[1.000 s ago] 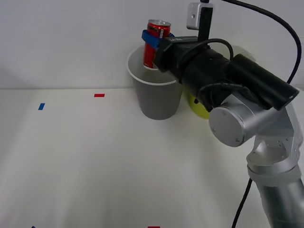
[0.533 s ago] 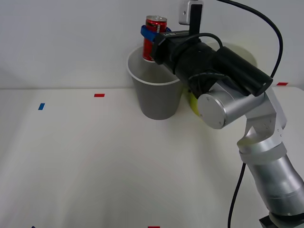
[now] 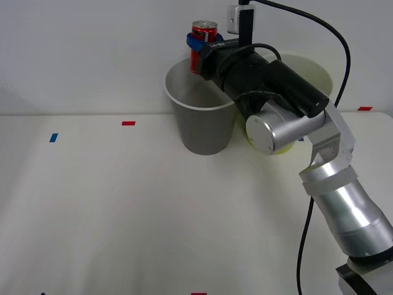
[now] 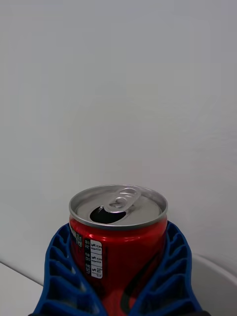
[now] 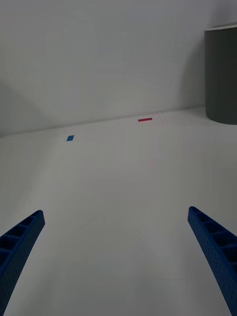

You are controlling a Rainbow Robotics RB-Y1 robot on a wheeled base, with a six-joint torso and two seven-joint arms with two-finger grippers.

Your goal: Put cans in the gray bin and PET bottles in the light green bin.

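A white tabletop [image 3: 123,209] meets a plain white wall, with a blue mark [image 3: 53,137] and a red mark [image 3: 128,123] near its far edge. The left tool [image 5: 118,256] hangs wide open over bare surface. The gray bin [image 3: 199,117] stands at the back; above its rim the right tool [image 3: 198,44] clamps the can [image 3: 203,37] upright. The green bin [image 3: 310,77] is just beside it, behind the arm.
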